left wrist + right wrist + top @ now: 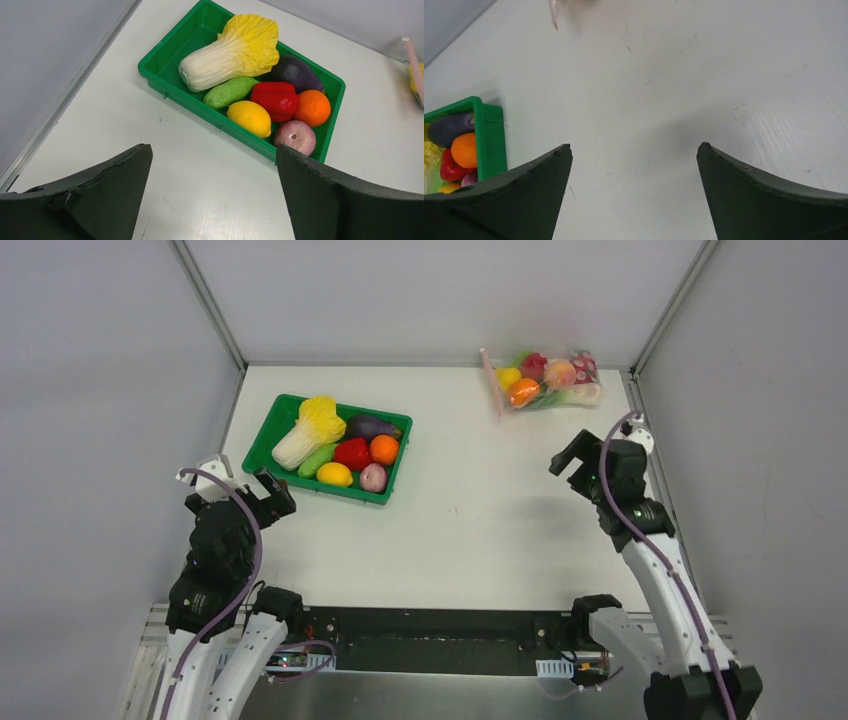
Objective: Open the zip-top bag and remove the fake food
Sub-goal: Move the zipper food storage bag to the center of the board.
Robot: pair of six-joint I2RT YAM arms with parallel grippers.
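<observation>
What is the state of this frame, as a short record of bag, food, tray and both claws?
bag: zip-top bag at the far right corner of the table
food: fake food inside the bag, none removed
tray: green tray at left, holding other produce
left claw: open, empty, near the tray
right claw: open, empty, short of the bag

- A robot lab's test cell: plain grey walls (100, 360) on metal posts (208, 302) box in a white desk (480, 510).
- Left arm (215, 560) and right arm (650, 540) are bolted to a rail (430, 640) at its near edge, cables (258, 540) exposed.
- Props: toy veg (352, 452) in a green tray (262, 430), toy fruit (524, 391) in a clear bag (493, 383).
</observation>
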